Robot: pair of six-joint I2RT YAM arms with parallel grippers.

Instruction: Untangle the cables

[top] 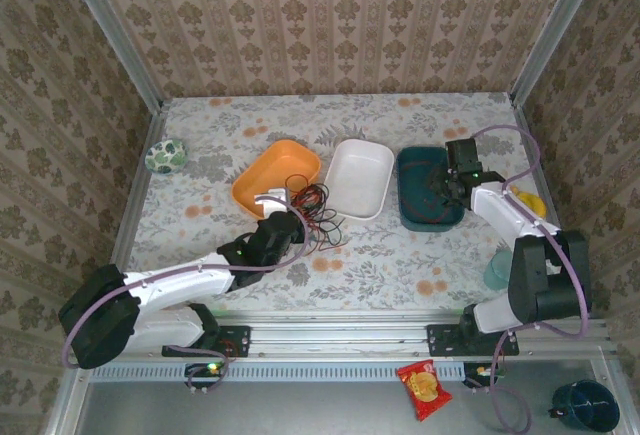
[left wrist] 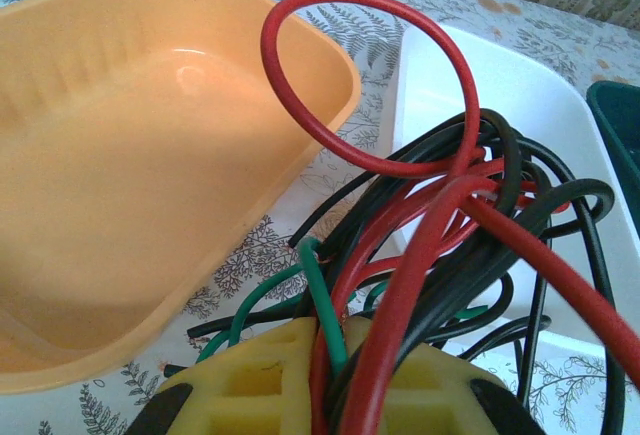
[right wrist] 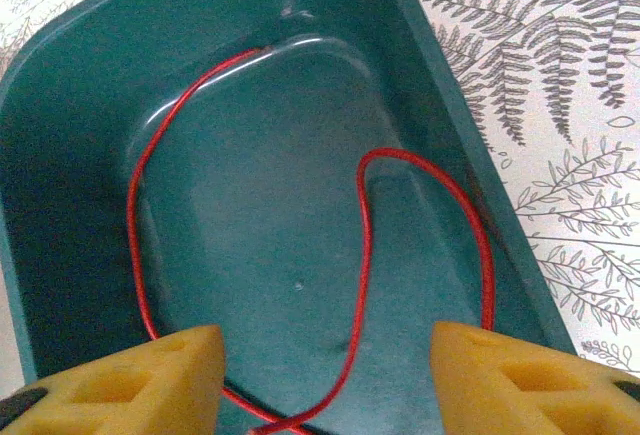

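Pinching the knot of red, black and green cables [left wrist: 450, 225] that fans out just ahead of it, the left gripper [left wrist: 335, 360] appears to anchor the bundle, while the right gripper [right wrist: 325, 343] hangs with jaws spread wide above one separated red cable [right wrist: 365, 245] in the teal tray [right wrist: 80, 105] beneath.

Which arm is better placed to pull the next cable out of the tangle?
Left. Its gripper clamps the tangled cables beside the orange tray, while the right gripper hangs open over the teal tray, where one red cable lies.
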